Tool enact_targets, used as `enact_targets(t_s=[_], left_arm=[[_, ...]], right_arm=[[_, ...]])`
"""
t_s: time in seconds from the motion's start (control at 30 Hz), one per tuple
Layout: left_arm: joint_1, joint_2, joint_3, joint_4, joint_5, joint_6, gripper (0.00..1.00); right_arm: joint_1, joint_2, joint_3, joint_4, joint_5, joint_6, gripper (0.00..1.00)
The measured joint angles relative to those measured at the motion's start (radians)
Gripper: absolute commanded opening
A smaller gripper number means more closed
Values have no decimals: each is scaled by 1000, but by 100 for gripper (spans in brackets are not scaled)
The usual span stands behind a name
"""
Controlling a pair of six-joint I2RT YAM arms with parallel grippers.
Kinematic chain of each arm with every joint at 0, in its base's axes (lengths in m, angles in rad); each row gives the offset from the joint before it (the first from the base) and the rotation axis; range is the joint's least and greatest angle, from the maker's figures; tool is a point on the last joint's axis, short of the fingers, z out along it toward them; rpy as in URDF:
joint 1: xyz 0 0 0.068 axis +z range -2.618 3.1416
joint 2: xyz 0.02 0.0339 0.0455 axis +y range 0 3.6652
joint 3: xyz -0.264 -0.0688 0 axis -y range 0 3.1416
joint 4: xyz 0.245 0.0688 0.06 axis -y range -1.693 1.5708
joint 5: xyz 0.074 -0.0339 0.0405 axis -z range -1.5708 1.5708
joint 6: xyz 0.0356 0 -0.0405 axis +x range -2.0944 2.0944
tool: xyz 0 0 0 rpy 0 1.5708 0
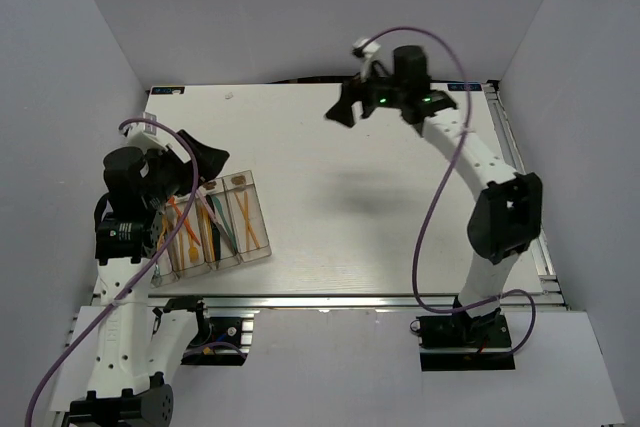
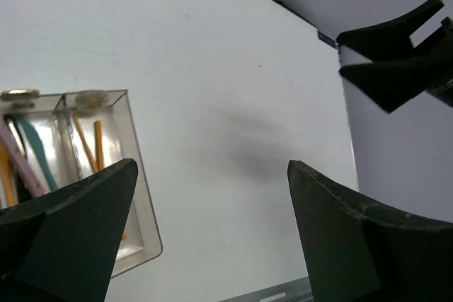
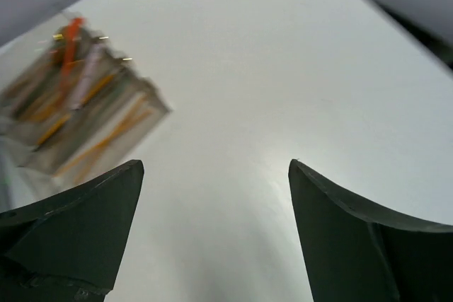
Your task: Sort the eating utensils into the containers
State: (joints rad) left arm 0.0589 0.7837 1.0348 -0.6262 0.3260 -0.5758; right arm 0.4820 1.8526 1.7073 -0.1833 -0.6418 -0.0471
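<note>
My left gripper [image 2: 212,167], spread empty above the bins [image 1: 257,209], could knock them if lowered; my right gripper [image 3: 216,167] hangs released, well away.

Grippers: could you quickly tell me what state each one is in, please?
Left gripper: open, holding nothing.
Right gripper: open, holding nothing.

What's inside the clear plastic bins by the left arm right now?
Thin orange sticks lie in the rightmost compartment of the clear plastic bins; teal and dark pieces next to it, then orange cutlery. The left arm covers the leftmost part.
</note>
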Motion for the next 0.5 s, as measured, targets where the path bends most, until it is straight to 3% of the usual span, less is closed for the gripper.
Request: enact_targets(t_s=[0.2,0.5], left_arm=[[0,29,0,100,96,11,98],[0,26,-15,163,154,12,98]], right_arm=[[-238,-114,-24,-86,-16,-131,89],[-296,-302,-255,-155,9,-177,89]])
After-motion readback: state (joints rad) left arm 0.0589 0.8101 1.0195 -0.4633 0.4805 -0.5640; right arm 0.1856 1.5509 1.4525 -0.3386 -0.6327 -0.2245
